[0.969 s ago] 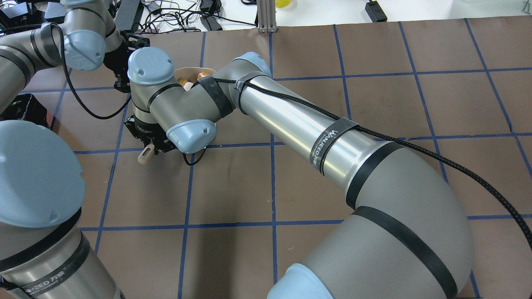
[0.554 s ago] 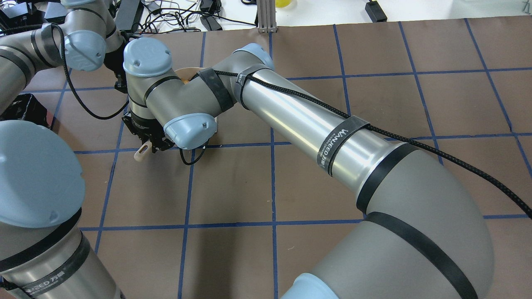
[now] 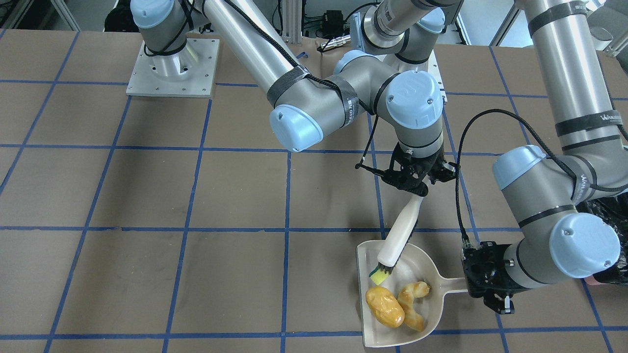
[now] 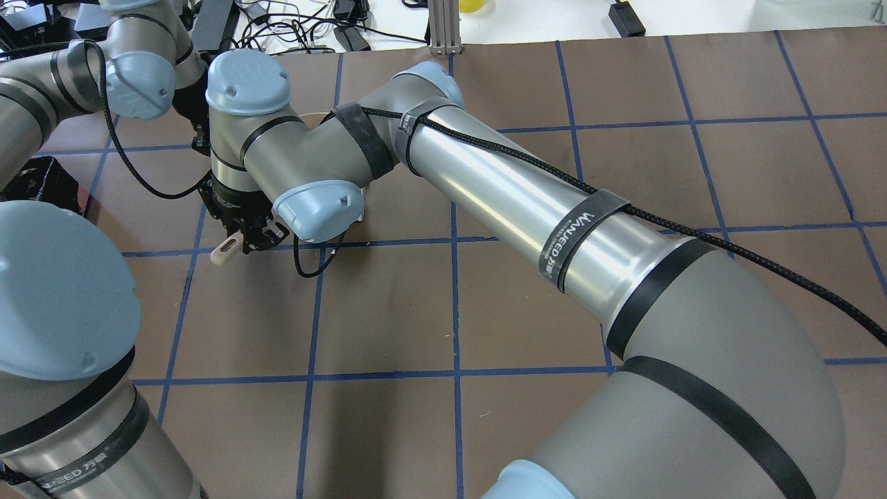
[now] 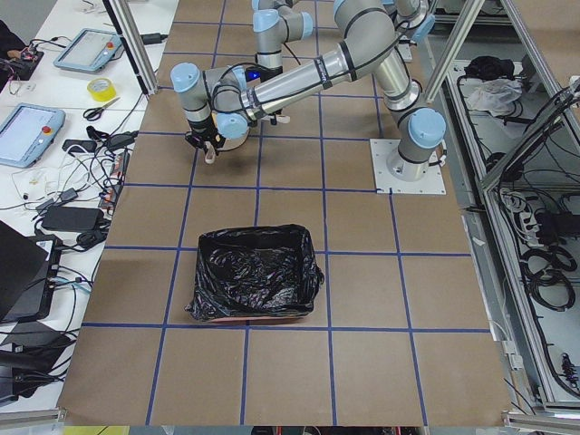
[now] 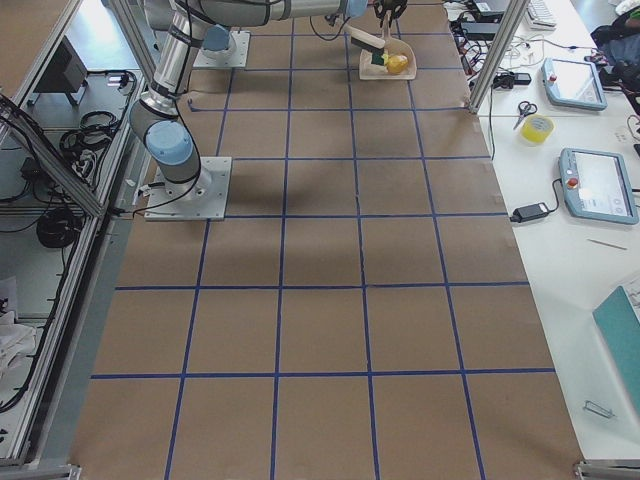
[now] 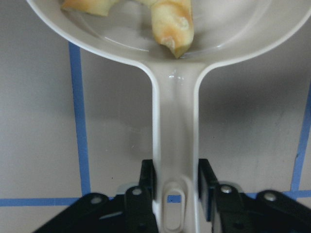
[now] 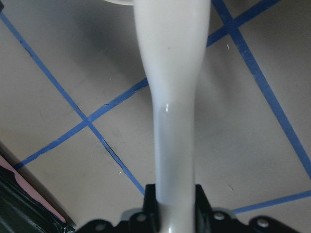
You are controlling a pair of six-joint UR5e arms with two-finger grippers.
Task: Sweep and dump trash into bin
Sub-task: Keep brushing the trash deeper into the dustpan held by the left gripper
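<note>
The left end effector [image 7: 176,187] is clenched on the dustpan [image 3: 362,260] handle, and the right end effector [image 3: 416,186] grasps the brush [image 3: 400,233]. The potato lump [image 3: 385,306] and rind wedge [image 3: 413,298] lie in the pan near the tabletop's operator-side edge, with the bin [image 5: 254,272] well apart. The carry likely calls for lifting the brush clear and keeping the pan level.

The left tool [image 7: 175,182] sits low, pointing straight down, just over the desk [image 3: 147,196]. Its two black fingers [image 7: 148,177] press on either side of the dustpan handle [image 7: 175,121]. Behind this tool the left wrist [image 3: 554,235] bends upward into a steeply rising forearm [image 3: 564,73].

The right tool [image 3: 416,186] sits near the left tool, higher and closer to the robot's base. It points down at a slant, jaws closed on the top end of the brush handle [image 8: 172,97]. Above it the right wrist [image 3: 414,105] stands at a slant, and the right forearm [image 3: 245,44] stretches long across the desk.
</note>
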